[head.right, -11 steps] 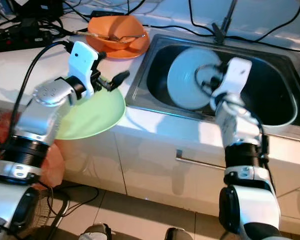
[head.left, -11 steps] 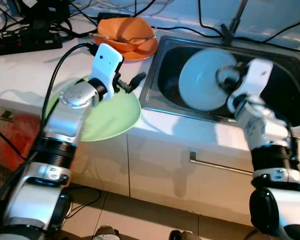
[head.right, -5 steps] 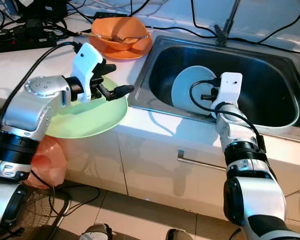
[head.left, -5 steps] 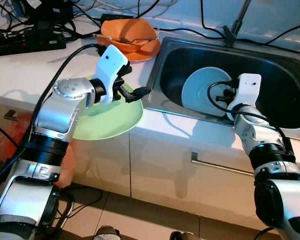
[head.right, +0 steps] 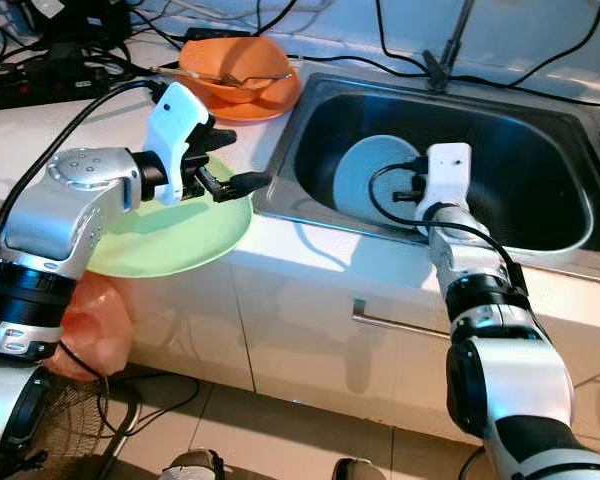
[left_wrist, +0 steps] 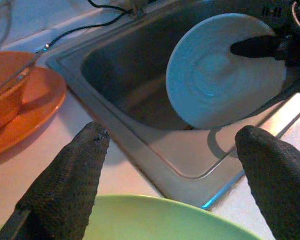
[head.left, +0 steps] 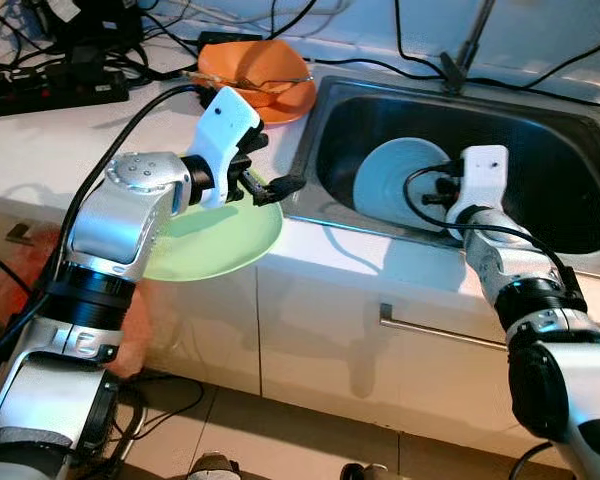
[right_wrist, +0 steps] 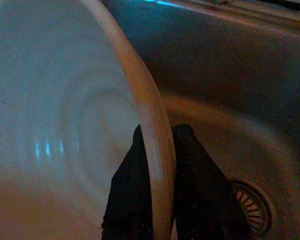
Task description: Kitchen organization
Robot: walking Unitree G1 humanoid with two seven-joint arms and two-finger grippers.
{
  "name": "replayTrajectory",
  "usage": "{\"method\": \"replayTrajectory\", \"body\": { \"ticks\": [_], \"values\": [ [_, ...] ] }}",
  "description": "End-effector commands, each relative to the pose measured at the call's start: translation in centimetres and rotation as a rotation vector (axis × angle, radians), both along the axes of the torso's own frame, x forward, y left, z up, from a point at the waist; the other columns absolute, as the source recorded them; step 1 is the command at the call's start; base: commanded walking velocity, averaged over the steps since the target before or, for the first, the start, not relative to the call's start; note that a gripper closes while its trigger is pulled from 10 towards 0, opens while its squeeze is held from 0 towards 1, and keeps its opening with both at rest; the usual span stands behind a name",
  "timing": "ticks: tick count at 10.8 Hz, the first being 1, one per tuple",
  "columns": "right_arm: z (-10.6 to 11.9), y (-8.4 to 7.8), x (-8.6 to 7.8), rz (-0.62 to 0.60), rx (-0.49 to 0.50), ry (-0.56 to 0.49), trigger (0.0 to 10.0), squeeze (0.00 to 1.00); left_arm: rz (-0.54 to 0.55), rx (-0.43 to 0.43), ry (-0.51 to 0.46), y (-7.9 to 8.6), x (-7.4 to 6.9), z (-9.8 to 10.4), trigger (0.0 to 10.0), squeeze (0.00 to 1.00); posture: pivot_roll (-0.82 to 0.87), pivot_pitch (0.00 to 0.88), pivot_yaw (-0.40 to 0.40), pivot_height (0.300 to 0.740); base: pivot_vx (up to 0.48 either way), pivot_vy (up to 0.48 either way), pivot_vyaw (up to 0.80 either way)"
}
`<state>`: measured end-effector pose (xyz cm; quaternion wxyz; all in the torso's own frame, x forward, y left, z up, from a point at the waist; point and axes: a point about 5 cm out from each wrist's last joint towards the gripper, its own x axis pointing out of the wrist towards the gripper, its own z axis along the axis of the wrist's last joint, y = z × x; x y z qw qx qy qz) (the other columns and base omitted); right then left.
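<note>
Sink set in counter, right of centre. Plate held on edge inside sink, rim pinched between right gripper fingers, drain beyond. Second plate laid on counter just left of sink, overhanging front edge; left gripper positioned above it, fingers spread. Bowl stacked on third plate behind, at sink's rear-left corner. Power strip placed far left.
</note>
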<state>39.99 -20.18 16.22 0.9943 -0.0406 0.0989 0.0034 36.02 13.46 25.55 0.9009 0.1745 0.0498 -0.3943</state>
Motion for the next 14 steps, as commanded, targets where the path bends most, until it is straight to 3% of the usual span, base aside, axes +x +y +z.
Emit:
{"method": "replayTrajectory", "body": {
  "ticks": [1,2,4,11,14],
  "values": [
    [-1.4,-0.3,-0.4,0.006,-0.016,0.059,10.0,0.0,-0.033,0.002,-0.015,-0.6,-0.2,0.9,10.0,0.0,0.19,0.12,-0.012,0.74,0.0,0.0,0.0],
    [-0.8,-0.5,-0.2,-0.001,-0.016,0.047,10.0,0.0,-0.032,-0.01,0.0,-0.6,-0.3,0.8,10.0,0.0,0.19,0.122,-0.013,0.74,0.0,0.0,0.0],
    [-0.1,-0.3,0.1,-0.002,0.023,0.029,10.0,0.98,-0.032,-0.007,0.021,-0.5,-0.3,0.4,10.0,0.0,0.19,0.129,-0.008,0.74,0.0,0.0,0.0],
    [-0.7,0.0,-0.1,0.02,0.053,0.048,10.0,1.0,-0.017,-0.005,0.033,-0.4,-0.3,0.1,10.0,0.0,0.19,0.131,-0.014,0.74,0.0,0.0,0.0],
    [1.4,1.7,0.7,0.093,0.163,-0.038,10.0,1.0,0.066,-0.018,0.011,1.3,-0.5,0.3,10.0,0.0,0.18,0.129,-0.02,0.74,0.0,0.0,0.0]
  ]
}}
